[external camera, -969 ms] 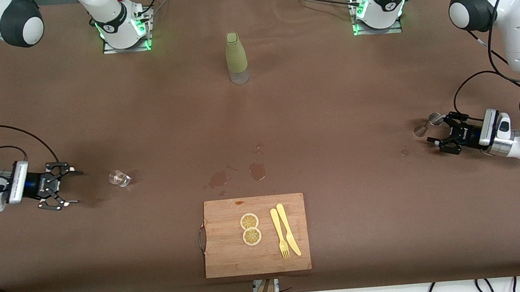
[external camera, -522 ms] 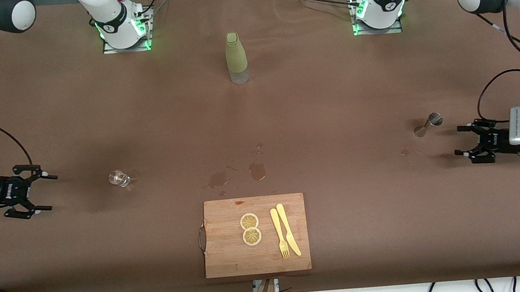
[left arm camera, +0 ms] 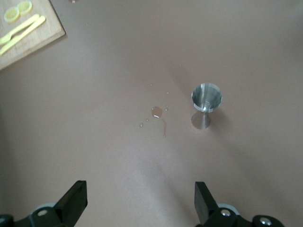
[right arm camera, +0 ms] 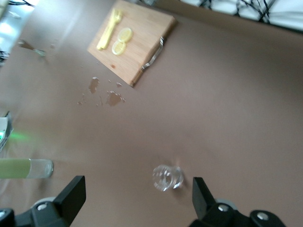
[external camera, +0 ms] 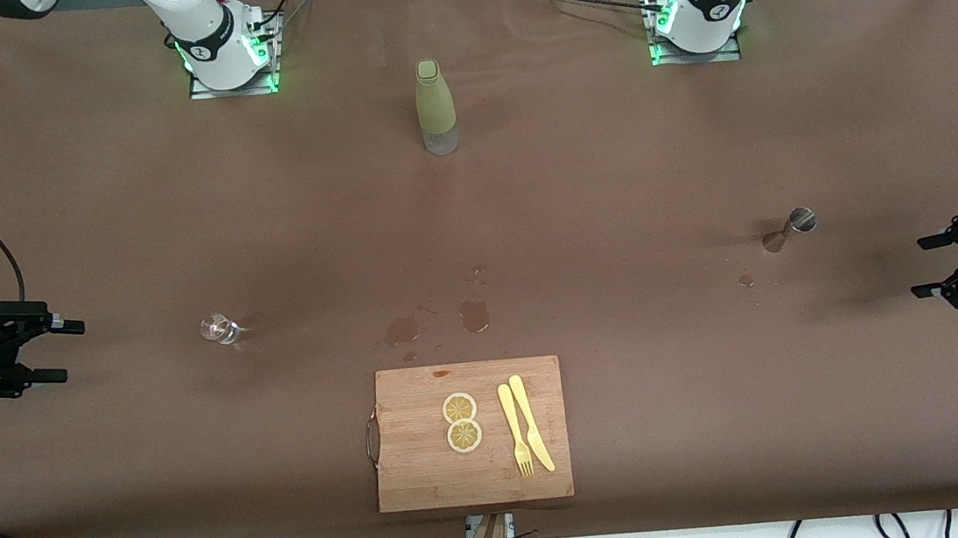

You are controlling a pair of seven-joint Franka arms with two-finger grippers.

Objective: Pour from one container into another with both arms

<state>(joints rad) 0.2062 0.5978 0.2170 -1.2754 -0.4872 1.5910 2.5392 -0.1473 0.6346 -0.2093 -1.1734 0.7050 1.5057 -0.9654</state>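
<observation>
Both claws have pulled back to the counter ends, wide and empty: left claw (external camera: 941, 266), right claw (external camera: 56, 349). Jigger (external camera: 791, 227) and glass cup (external camera: 220, 329) released; pour looks finished.

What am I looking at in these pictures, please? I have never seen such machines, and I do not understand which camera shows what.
These are two white robot arms at a brown table. The large picture comes from a high camera facing them. The other two come from cameras on the arms' wrists.

Each arm ends in a black end effector with two fingers. The left end effector and the right end effector are both open and hold nothing, each at its own end of the table.

On the table stand a small silver jigger, a small clear glass cup and a green bottle. A wooden cutting board carries two lemon slices, a yellow fork and knife. Some spilled drops lie beside the board.
</observation>
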